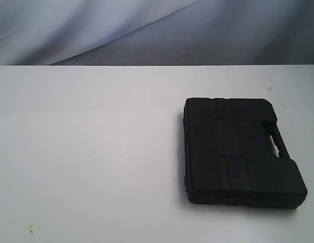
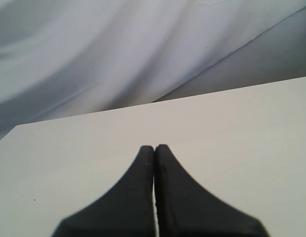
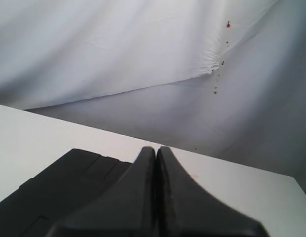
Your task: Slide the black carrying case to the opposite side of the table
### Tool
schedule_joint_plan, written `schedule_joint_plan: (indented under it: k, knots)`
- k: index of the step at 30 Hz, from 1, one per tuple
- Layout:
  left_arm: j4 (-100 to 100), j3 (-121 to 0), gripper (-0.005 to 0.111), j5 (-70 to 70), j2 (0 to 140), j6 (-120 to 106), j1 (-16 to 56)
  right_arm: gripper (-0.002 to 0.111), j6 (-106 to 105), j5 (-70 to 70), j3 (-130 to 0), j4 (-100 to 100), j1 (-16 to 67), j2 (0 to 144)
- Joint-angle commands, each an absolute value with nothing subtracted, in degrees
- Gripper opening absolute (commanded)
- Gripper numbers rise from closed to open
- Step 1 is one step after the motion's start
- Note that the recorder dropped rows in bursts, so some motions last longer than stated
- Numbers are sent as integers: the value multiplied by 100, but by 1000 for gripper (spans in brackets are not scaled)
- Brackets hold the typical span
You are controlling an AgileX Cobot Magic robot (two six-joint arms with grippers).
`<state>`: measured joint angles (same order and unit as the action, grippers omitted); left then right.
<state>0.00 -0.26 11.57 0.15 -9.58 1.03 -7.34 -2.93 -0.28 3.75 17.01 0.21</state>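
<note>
The black carrying case (image 1: 240,152) lies flat and closed on the right half of the white table (image 1: 91,152), its handle toward the right edge. No arm shows in the exterior view. In the right wrist view the right gripper (image 3: 156,148) is shut and empty, with the case (image 3: 54,192) just beside and beneath its fingers; whether they touch is unclear. The left gripper (image 2: 154,146) is shut on nothing, above bare table (image 2: 242,128), and the case is out of that view.
A grey-white cloth backdrop (image 1: 147,30) hangs behind the table's far edge (image 1: 96,65). Small red specks dot the cloth (image 3: 228,23). A tiny speck (image 1: 31,231) marks the table near its front left.
</note>
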Motion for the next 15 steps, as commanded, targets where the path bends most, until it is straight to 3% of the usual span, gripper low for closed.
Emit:
schedule_joint_plan:
  k: [1,8,15]
  knots:
    - [-55,0,0,1079,0,-898,85,0,-708,-411,0,604,1646,0]
    - [-55,0,0,1079,0,-898,85,0,-737,-631,0,602,1646,0]
    - [-55,0,0,1079,0,-898,85,0,-721,-662,0,469,756,0]
